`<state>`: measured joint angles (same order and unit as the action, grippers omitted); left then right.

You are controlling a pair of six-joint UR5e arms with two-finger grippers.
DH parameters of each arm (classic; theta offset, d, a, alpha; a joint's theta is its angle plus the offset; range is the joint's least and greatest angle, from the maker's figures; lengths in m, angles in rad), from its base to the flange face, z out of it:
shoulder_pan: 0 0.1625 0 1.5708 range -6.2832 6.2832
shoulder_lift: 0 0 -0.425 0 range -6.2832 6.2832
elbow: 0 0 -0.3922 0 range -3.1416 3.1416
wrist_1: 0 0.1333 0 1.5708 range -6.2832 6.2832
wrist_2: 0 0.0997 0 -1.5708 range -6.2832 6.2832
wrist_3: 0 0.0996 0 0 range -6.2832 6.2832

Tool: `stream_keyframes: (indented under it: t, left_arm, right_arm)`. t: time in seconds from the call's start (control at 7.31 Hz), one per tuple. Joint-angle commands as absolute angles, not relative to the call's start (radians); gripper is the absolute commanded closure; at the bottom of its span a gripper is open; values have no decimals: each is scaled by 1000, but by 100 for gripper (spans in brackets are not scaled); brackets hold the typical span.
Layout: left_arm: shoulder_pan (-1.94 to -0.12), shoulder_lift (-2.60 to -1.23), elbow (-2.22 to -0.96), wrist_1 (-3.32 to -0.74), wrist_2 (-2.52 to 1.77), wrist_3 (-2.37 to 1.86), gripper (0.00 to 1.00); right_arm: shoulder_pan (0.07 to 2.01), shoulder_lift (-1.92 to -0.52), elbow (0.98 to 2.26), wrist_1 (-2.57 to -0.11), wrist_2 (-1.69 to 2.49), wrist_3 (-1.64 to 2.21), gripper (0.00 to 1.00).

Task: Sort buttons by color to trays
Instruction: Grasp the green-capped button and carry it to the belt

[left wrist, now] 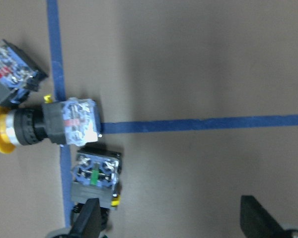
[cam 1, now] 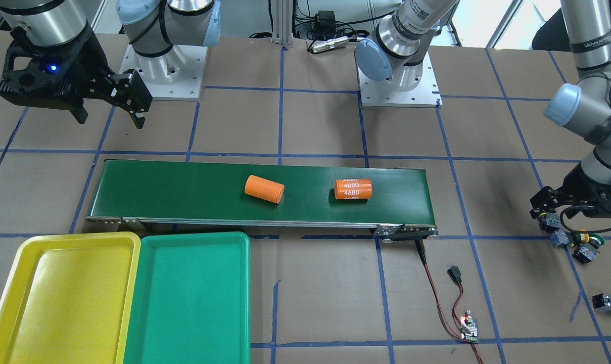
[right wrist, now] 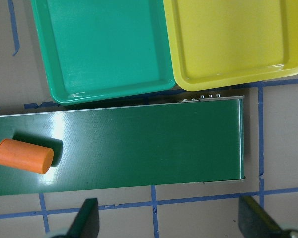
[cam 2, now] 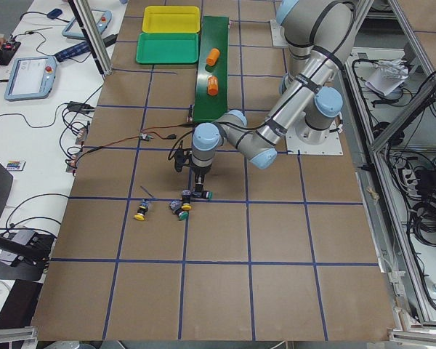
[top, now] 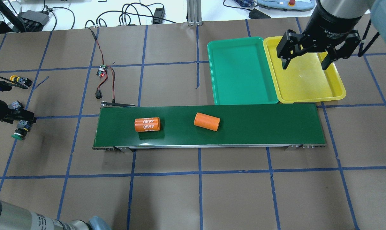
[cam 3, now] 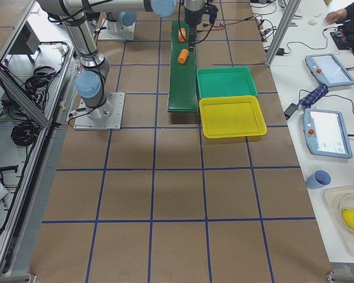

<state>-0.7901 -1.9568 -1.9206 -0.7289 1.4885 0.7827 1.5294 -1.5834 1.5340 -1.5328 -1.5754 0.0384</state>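
**Left gripper** [left wrist: 174, 225]: jaws spread wide with nothing between them. It sits low over the table at the left end, beside the button cluster [cam 1: 568, 236].

**Yellow-capped button** [left wrist: 44, 124]: lies on its side across the blue tape line [left wrist: 198, 124].

**Grey-bodied button** [left wrist: 97, 174]: lies just beside the yellow-capped one, terminals facing the wrist camera. It is at, or touching, one fingertip [left wrist: 89, 218]. Its cap is hidden in that view.

**Third button** [left wrist: 12, 74]: sits at the cluster's far edge, partly cut off in the wrist view.

**Lone button** [cam 1: 608, 302]: yellow cap, well apart from the cluster.

**Yellow tray** [cam 1: 67, 303] and **green tray** [cam 1: 189, 303]: side by side at the right end, no buttons in either. The conveyor belt [cam 1: 184, 192] runs alongside them. It carries a plain orange cylinder [cam 1: 264, 189] and one marked "4680" [cam 1: 353, 189].

**Right gripper** [top: 306, 62]: jaws apart and empty, hovering over the conveyor belt.

**Handling note, my judgement:**
- The step in hand is the first pick, and right now the jaws straddle bare table.
- I would shift sideways until one blocky body sits squarely between the fingers, then close on its flat faces rather than the round cap.
- The neighbours are close enough that one finger could drag a second button along, so I would come down in the gap.
- I would confirm the cap colour from an exterior view before committing to a tray.
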Motion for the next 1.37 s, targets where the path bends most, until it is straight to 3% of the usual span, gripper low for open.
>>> stream_keyframes:
  t: [0.0, 0.27, 0.41, 0.55, 0.82, 1.23]
  left_arm:
    - [-764, -2012, -1913, -700, 1494, 763, 0]
    - [-768, -2028, -1913, -695, 1496, 779, 0]
    - [-765, -2029, -1913, -699, 1494, 840, 61]
    - [-767, -2043, -1916, -706, 1493, 839, 100]
    - [-814, -1973, -1919, -709, 1490, 838, 100]
    - [-1058, -1786, -1939, -895, 1551, 857, 100]
  right_arm:
    - [1529, -1583, 1534, -1534, -1575, 38, 0]
    - [1529, -1583, 1534, -1534, -1575, 38, 0]
    - [1529, -1583, 1534, -1534, -1575, 38, 0]
    - [1529, -1583, 1534, -1534, -1575, 38, 0]
    - [1529, -1583, 1534, -1532, -1575, 38, 0]
    - [1529, -1583, 1534, -1539, -1575, 38, 0]
